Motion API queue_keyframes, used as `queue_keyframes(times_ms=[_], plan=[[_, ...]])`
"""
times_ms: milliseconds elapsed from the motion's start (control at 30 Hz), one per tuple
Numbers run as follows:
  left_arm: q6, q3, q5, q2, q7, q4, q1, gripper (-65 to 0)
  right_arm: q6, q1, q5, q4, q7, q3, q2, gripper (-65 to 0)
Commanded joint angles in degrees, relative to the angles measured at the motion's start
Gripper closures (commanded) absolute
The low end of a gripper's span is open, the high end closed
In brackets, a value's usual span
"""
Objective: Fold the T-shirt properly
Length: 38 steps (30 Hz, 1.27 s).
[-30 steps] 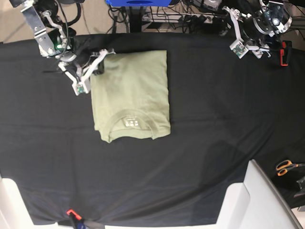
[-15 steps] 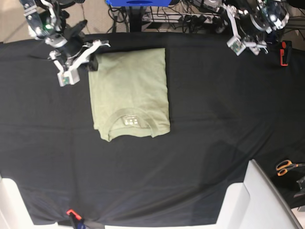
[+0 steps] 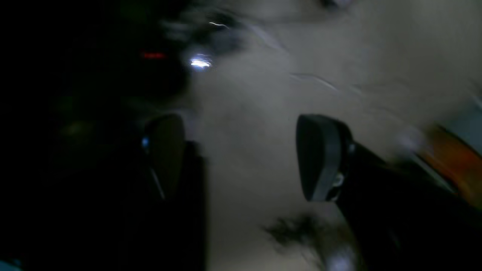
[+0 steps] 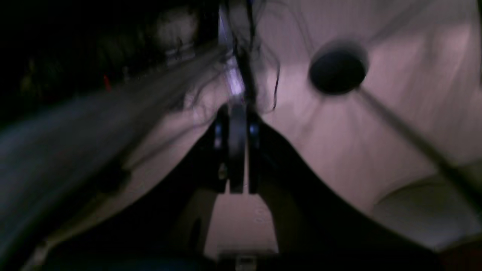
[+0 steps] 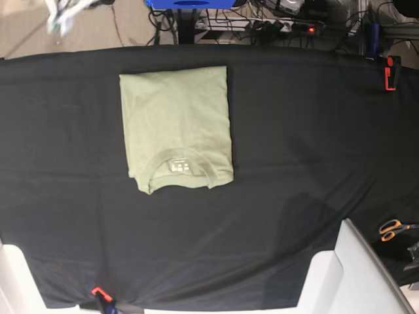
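Note:
The T-shirt [image 5: 177, 124] lies folded into a neat pale green rectangle on the black tablecloth [image 5: 294, 144], left of centre in the base view. Its collar and white label [image 5: 179, 167] face the near edge. Neither gripper touches it. A blurred white bit of my right arm [image 5: 61, 14] shows past the table's far left corner. In the right wrist view my right gripper [image 4: 235, 158] is shut with nothing in it, over blurred floor. My left gripper [image 3: 241, 158] stands open and empty in its wrist view, and that arm is out of the base view.
Orange-handled scissors [image 5: 393, 229] lie at the right edge. A white slab [image 5: 357, 275] covers the near right corner. A red clamp [image 5: 391, 72] grips the far right edge and a small red clip [image 5: 98, 292] the near edge. Cables and a blue stand [image 5: 190, 4] sit behind the table.
Both arms have pulled back off the table past its far edge. My right gripper has left the shirt's far left corner, which now lies flat.

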Motion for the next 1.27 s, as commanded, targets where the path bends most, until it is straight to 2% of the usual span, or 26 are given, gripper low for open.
queue_keyframes(times_ms=[0,67,133,233,333,367,467,533,600,667,767,867,967,1233], plan=[[-0.49,2.08,0.31,-0.02,-0.01,-2.67,0.27,-44.3,0.11,1.16,-0.76,-2.78,0.67,-1.5,0.82,-1.4],[-0.49,7.18,-0.13,0.86,-0.18,-11.64,-4.12,-44.3,0.11,6.26,-2.61,-12.1,0.67,-5.63,0.82,-1.4],[3.24,10.96,-2.6,2.26,-1.85,-21.75,-10.19,-44.3,0.11,11.88,-3.4,-22.38,0.58,-10.64,0.82,-1.4],[9.92,15.36,-7.34,3.84,-9.24,-39.24,-20.3,-44.3,0.11,21.11,-3.4,-39.44,1.02,-20.31,0.9,-1.4],[14.5,19.58,-11.21,5.6,-19.52,-60.96,-31.99,-44.3,0.11,31.4,-3.4,-59.83,3.04,-30.42,-1.12,-1.4],[15.29,20.11,-12.18,6.31,-23.3,-67.55,-35.42,-44.3,0.11,34.04,-3.4,-66.25,5.86,-33.23,-2.44,-1.4],[16.69,20.98,-14.11,7.98,-38.16,-86.45,-45.18,-44.3,0.11,41.42,-3.4,-88.32,20.1,-41.23,-6.48,-1.5],[17.84,21.34,-14.2,8.5,-44.75,-91.15,-48.52,-44.4,0.11,43.97,-3.13,-99.66,30.74,-43.34,-9.38,-1.5],[19.15,21.25,-14.2,8.59,-45.72,-90.5,-49.84,-44.6,0.11,45.03,-3.05,-106.16,40.93,-41.23,-10.35,-1.5],[20.83,21.25,-14.2,8.59,-45.72,-88.82,-50.1,-44.6,0.03,44.15,-3.05,-106.87,48.58,-37.19,-10.26,-1.5],[22.67,21.25,-14.29,8.59,-45.81,-86.63,-50.19,-44.6,0.03,41.69,-3.05,-105.64,54.91,-28.4,-10.26,-1.5],[22.67,21.25,-14.29,8.68,-45.81,-86.89,-50.54,-44.8,0.03,40.37,-3.05,-104.23,55.79,-20.31,-10.17,-1.5],[22.67,21.25,-14.29,8.68,-45.81,-86.98,-50.63,-44.8,0.03,40.45,-3.05,-104.23,55.79,-14.95,-10.26,-1.5],[22.67,21.34,-14.11,7.36,-45.81,-86.98,-52.21,-44.9,0.03,43.09,-3.05,-104.14,55.79,-13.72,-10.52,-1.5]])
